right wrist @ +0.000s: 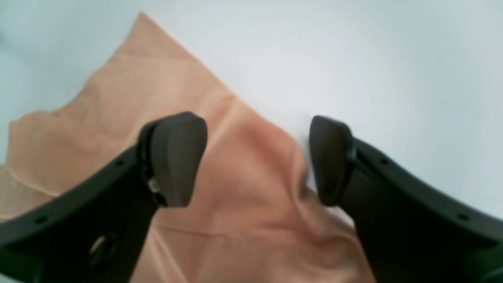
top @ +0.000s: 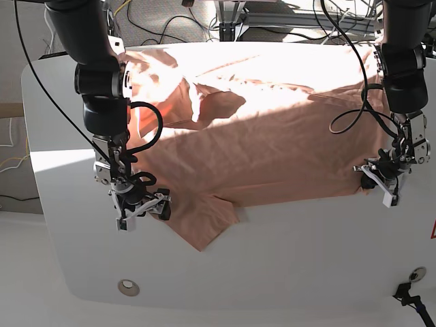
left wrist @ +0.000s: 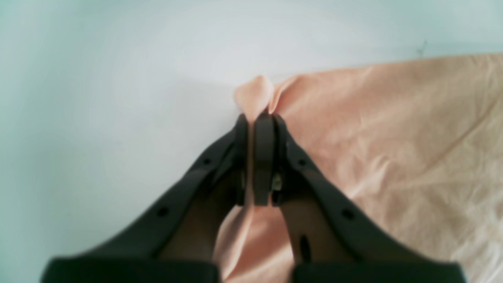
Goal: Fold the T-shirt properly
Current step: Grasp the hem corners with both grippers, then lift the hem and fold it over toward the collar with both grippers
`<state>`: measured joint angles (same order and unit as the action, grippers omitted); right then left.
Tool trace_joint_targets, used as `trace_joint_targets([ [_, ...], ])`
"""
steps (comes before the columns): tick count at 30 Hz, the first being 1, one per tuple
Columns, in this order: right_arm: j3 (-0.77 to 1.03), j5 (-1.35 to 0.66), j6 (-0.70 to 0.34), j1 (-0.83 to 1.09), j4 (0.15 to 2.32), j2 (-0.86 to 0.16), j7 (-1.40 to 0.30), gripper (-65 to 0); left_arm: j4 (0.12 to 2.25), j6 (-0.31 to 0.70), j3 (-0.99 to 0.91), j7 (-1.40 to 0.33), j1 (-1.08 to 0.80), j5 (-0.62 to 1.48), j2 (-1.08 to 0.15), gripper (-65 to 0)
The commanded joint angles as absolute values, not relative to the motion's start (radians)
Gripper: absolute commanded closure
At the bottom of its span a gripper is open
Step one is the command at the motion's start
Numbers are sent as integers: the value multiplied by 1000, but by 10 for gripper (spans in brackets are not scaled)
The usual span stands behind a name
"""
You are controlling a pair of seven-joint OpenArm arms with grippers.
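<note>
Your right gripper (top: pixel 145 204) sits with its black jaws spread wide over a sleeve near the white table's (top: pixel 272 272) front-left edge, gripping nothing. The thin, wrinkly salmon-pink T-shirt (top: pixel 272 143) lies spread across the table's back half. Your left gripper (left wrist: pixel 257 118) is clamped tight on a bunched corner of it at the right edge.

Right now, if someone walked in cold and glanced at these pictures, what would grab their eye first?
The big salmon-pink, wrinkly cotton T-shirt spread across the white rounded table, half in bright sunlight at the far side. Next, the two black arms at its edges: the left end effector is shut on a pinched corner of the fabric, while the right end effector is open over the sleeve on the opposite side.
</note>
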<state>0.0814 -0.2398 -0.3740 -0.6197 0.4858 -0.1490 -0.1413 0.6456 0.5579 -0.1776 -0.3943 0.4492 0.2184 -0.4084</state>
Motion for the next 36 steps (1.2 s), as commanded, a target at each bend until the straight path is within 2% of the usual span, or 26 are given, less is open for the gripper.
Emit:
trace_joint_targets([
  [1, 74, -240, -383, -639, 492, -139, -176, -399, 659, 555, -177, -398, 472, 214, -424, 0],
  [5, 73, -240, -383, -650, 492, -134, -174, -290, 659, 555, -177, -398, 472, 214, -424, 0],
  [7, 73, -240, -383, -653, 492, -136, -174, -187, 659, 555, -177, -398, 472, 214, -424, 0],
  [10, 73, -239, -383, -661, 492, -136, -174, 0, 659, 555, -177, -398, 472, 214, -424, 0],
  [16, 67, -239, -383, -671, 524, -136, -177, 0, 661, 555, -180, -397, 472, 219, -424, 0],
  [21, 67, -239, -383, -636, 714, -136, -268, 0, 671, 556, -200, -392, 472, 222, -424, 0],
  [25, 67, -240, -383, -561, 900, -136, -366, 0, 811, 556, -282, -392, 400, 222, -420, 0],
  [36, 71, -240, -383, -320, 1389, -136, -631, 0, 1084, 556, -285, -392, 231, 222, -420, 0],
])
